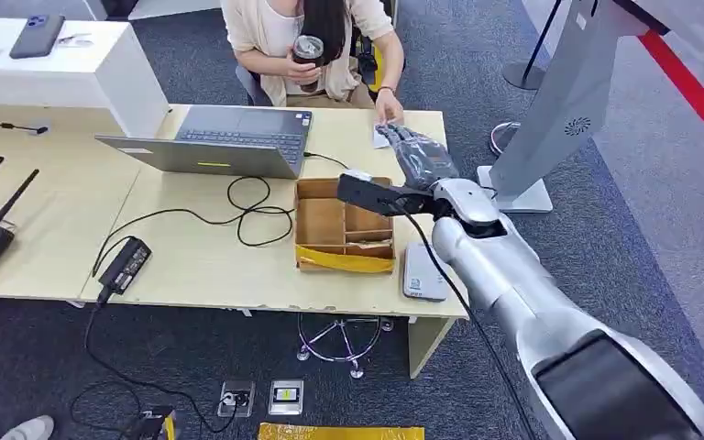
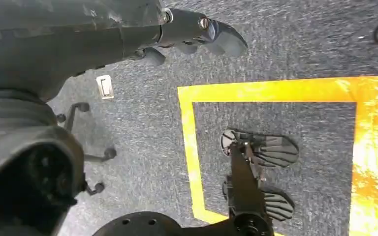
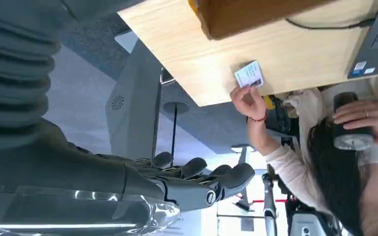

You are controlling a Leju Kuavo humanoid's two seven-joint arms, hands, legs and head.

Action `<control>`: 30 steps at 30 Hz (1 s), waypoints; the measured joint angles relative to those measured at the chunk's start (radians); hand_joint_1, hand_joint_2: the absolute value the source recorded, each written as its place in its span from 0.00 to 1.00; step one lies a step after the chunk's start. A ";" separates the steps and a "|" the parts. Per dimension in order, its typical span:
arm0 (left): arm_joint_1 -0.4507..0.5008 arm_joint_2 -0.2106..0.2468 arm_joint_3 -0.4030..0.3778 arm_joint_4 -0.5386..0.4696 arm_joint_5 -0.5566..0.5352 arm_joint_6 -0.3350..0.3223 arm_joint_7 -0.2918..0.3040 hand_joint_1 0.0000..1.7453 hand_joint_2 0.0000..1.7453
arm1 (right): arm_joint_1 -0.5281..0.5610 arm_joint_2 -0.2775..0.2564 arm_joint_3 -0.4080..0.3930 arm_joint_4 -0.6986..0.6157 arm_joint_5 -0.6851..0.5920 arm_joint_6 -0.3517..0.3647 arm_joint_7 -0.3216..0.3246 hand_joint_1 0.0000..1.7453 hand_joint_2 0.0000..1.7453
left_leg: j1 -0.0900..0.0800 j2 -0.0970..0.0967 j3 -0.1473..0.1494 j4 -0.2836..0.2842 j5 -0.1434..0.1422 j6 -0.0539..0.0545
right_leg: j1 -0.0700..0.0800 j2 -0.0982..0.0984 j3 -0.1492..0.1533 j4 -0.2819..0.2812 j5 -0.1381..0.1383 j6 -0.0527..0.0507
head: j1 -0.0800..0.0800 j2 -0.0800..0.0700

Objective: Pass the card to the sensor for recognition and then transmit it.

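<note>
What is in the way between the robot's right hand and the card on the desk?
A person's hand rests on the card at the desk's far edge. The right hand hovers open just short of it, holding nothing; no other obstacle shows.

floor: dark grey carpet [image 1: 623,238]; yellow tape rectangle [image 2: 275,92] marked on it; a floor socket plate [image 1: 285,397] under the desk.
desk: light wood top [image 1: 192,266], long, with a second section adjoining at the left.
white cabinet: white block [image 1: 55,78] at the desk's far left corner.
stand: grey slanted column on a flat base [image 1: 550,119], just beside the desk's right end.
barrier: red band [image 1: 692,92] across the far right.
chair base: chrome legs with castors [image 1: 341,339] under the desk.
</note>
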 joint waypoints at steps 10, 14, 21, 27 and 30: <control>0.041 -0.003 0.000 0.000 0.063 0.024 0.000 0.00 0.00 | 0.032 -0.121 -0.051 -0.026 -0.100 -0.122 -0.017 0.00 0.00 | 0.000 0.000 0.000 0.001 0.000 0.000 | 0.000 -0.001 0.000 0.000 0.000 0.000 | 0.000 0.000; 0.046 -0.006 0.000 0.000 0.084 0.033 0.004 0.00 0.00 | 0.102 -0.175 -0.074 -0.095 -0.117 -0.160 0.043 0.00 1.00 | 0.000 0.000 0.000 0.001 0.000 0.000 | 0.000 0.000 0.001 0.000 0.000 0.000 | 0.000 0.000; 0.048 -0.006 0.000 0.000 0.096 0.035 0.004 0.00 0.00 | 0.263 -0.262 -0.110 -0.320 -0.036 -0.175 0.206 0.00 1.00 | 0.001 -0.001 0.000 0.001 0.000 0.000 | 0.001 -0.001 0.001 0.000 0.000 0.000 | 0.000 0.000; 0.048 -0.006 0.000 0.000 0.105 0.041 0.000 0.00 0.00 | 0.402 -0.291 -0.146 -0.542 0.093 -0.154 0.304 0.00 1.00 | 0.001 0.001 0.000 0.001 -0.001 -0.001 | 0.001 0.000 0.000 0.000 0.000 0.000 | 0.000 0.000; 0.048 -0.006 0.000 0.000 0.106 0.044 0.000 0.00 0.00 | 0.455 -0.295 -0.156 -0.629 0.135 -0.139 0.335 0.00 1.00 | 0.001 0.001 0.000 0.001 -0.001 -0.001 | 0.001 0.000 0.000 0.000 0.000 0.000 | 0.000 0.000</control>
